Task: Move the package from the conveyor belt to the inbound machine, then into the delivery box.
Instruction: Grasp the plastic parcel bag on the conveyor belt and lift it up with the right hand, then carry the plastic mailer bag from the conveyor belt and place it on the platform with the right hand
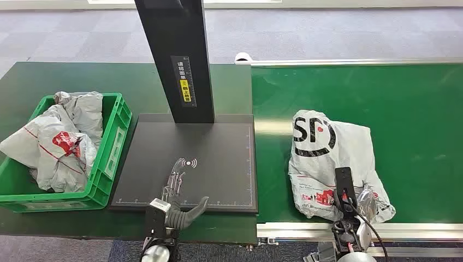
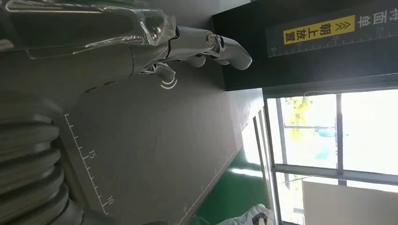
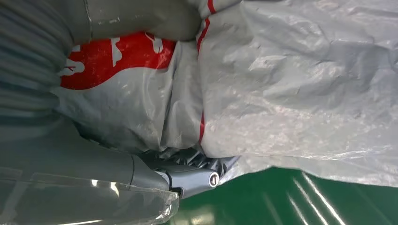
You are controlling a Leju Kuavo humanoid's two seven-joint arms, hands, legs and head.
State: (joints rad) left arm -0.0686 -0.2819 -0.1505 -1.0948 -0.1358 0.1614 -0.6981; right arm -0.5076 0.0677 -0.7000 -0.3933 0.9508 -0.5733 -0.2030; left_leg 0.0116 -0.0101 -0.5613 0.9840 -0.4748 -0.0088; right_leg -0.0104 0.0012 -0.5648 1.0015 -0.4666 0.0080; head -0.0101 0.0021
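package (image 1: 333, 164), apparently in right robot hand (image 3: 155, 164)

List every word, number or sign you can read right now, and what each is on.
"SF" in a black ring: on the package on the belt.
"朝上放置" with arrows, on a yellow label: on the machine's black post.
"15", "10": ruler marks on the machine's plate.
White wireless-wave sign: on the plate.
White text above the yellow label, and print on the package's red patch: too small or blurred to read.
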